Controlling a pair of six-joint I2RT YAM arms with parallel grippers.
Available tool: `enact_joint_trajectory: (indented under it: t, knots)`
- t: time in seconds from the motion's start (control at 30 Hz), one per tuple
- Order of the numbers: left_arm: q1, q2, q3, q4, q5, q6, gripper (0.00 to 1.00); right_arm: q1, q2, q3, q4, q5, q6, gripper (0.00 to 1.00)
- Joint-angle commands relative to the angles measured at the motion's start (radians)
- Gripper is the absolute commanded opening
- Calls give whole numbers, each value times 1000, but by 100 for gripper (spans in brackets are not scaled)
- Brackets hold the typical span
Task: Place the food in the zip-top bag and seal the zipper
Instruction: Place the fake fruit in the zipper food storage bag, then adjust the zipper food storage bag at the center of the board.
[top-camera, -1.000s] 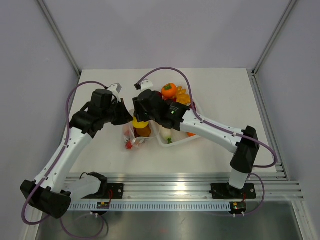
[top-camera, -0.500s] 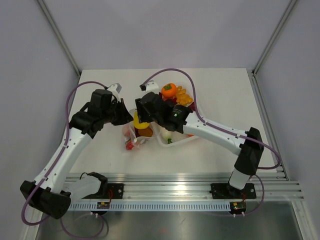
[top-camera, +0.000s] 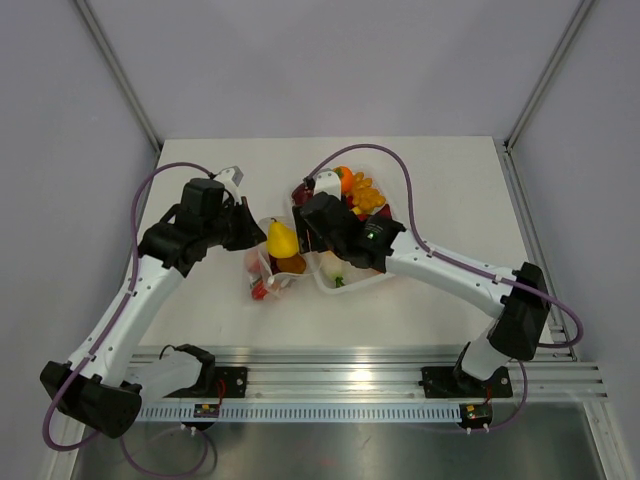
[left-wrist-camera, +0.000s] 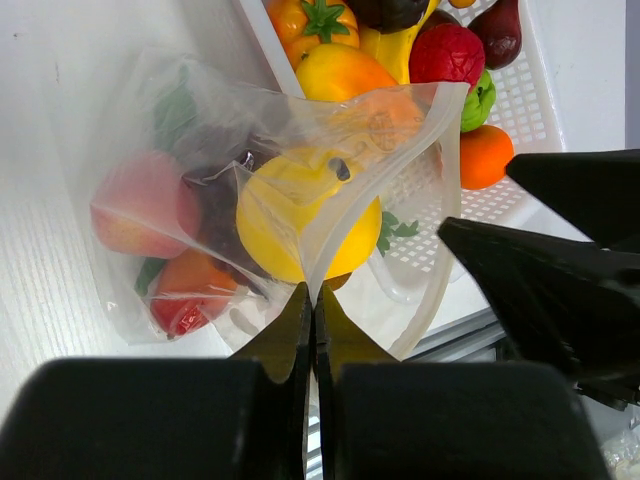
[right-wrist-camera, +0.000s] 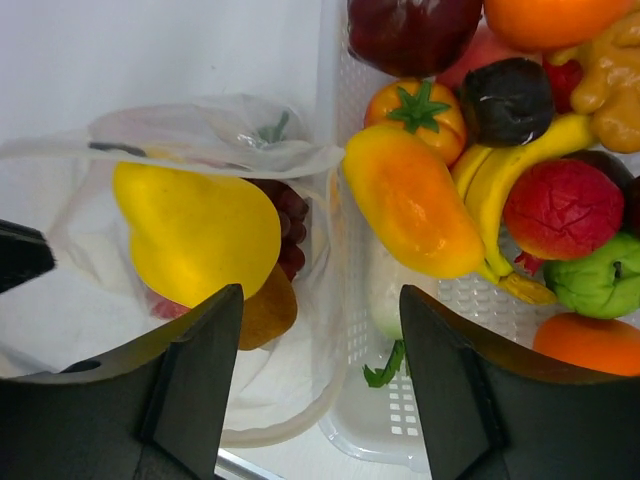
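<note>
Right claw (right-wrist-camera: 318, 300) has drawn back over the white tray (left-wrist-camera: 535, 95), yellow pear (right-wrist-camera: 195, 230) left in the zip-top bag (left-wrist-camera: 150, 110).
Right claw gapes, empty; left claw (left-wrist-camera: 310, 310) pinches the bag's mouth edge; several fruits (left-wrist-camera: 140, 200) bagged on the desk (top-camera: 450, 180); many remain in the tray; zipper (left-wrist-camera: 375, 100) unsealed.

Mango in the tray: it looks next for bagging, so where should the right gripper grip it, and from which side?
Grip the mango across its narrow middle, coming straight down from above. It is elongated and lies flat by the tray wall with its upper side uncovered, so the width suits a pinch. The banana touches one flank, so that side will likely be snug.
</note>
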Motion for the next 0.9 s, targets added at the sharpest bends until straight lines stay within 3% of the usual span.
enact_joint_trajectory:
  t: [0.0,0.17,0.3,0.33,0.43,0.7,0.87]
  knots:
    - [-3,-26,52,22,2,9,0,-2,37,-14,-16,-40,15,70]
    - [-3,-38,58,5,-7,14,0,-4,60,-38,0,-54,26,51]
    - [-3,-52,58,-1,-12,15,0,-2,77,-6,-18,-48,10,24]
    - [-3,-52,58,-3,-15,15,0,-2,74,12,-24,-48,4,12]
    - [-3,-57,62,-14,-31,21,0,-4,57,47,-27,-62,-11,0]
    - [-3,-29,165,-60,-103,58,0,10,-29,92,54,-253,-10,0]
    - [-3,0,139,-35,-99,64,0,7,38,84,38,-212,-33,0]
